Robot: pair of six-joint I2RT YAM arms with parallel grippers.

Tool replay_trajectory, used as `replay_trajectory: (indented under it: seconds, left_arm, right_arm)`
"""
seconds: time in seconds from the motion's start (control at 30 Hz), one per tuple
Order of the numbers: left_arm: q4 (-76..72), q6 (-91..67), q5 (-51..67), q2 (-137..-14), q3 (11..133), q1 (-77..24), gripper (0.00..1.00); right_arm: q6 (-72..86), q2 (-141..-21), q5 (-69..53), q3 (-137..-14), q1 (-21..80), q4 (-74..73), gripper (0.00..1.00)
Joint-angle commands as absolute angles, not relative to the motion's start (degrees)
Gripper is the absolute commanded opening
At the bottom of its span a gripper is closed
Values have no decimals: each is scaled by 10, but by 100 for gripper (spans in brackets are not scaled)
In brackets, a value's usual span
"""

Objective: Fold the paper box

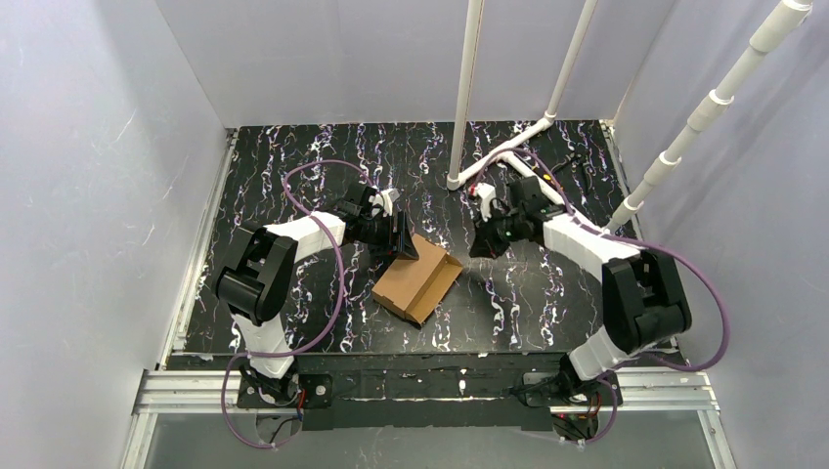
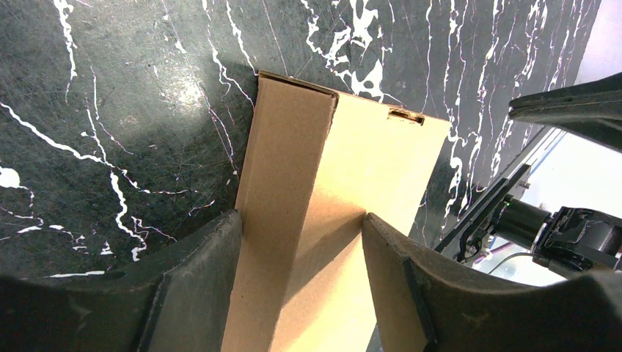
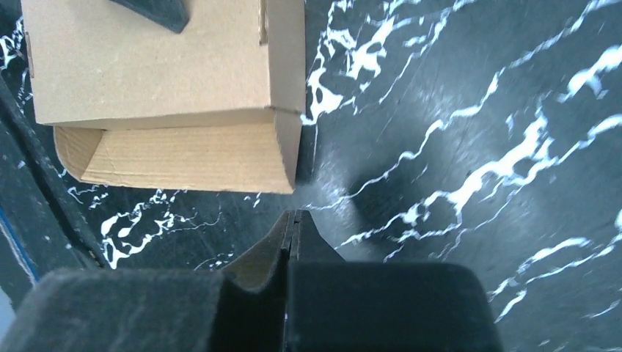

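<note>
The paper box (image 1: 418,280) is lying on the desk (image 1: 293,166), right under the left claw (image 1: 402,239). It is also sitting a little way in front of the right claw (image 1: 479,244), off to one side of it.

The box is already looking like a box. Its top is lying flat over the body and its sides are standing up. One flap (image 3: 183,158) with round corners is still sticking out flat on the end facing the right claw. I think most of the folding is done, and tucking in that flap and pressing the box closed is what is left.

The left claw is standing about half wide, with its fingers (image 2: 198,279) reaching down on both sides of a long edge of the box. One fingertip (image 3: 150,11) is resting on the top. It seems to be pushing the box down, not pinching it, but I cannot tell for sure. The right claw is squeezed tight and is holding nothing. It is not touching the box.

Bare desk is showing between the right claw and the loose flap, so there is room to slide in. More bare desk is lying past the left claw on its outer side. The front edge of the desk is running on the near side of both claws, near the box's closest corner. White pipes (image 1: 465,88) are standing beyond the right claw, so there is less room that way.
</note>
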State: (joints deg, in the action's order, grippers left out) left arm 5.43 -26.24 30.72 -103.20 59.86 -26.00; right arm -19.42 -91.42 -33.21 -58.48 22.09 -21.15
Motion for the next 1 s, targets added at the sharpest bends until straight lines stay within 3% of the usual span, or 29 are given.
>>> replay_trajectory:
  seconds: [0.0,0.27,0.97]
  left_arm:
    - [83,-254,283,-1037,603,-260,58]
    - [78,-258,285,-1034,596,-260,58]
    - [73,-260,289,-1035,593,-260,58]
  right_arm:
    - [-48,-856,-339,-493,217,-47,1]
    - [113,-856,-277,-421,218,54,1]
    - [213,-877,-254,-386,219,77,1]
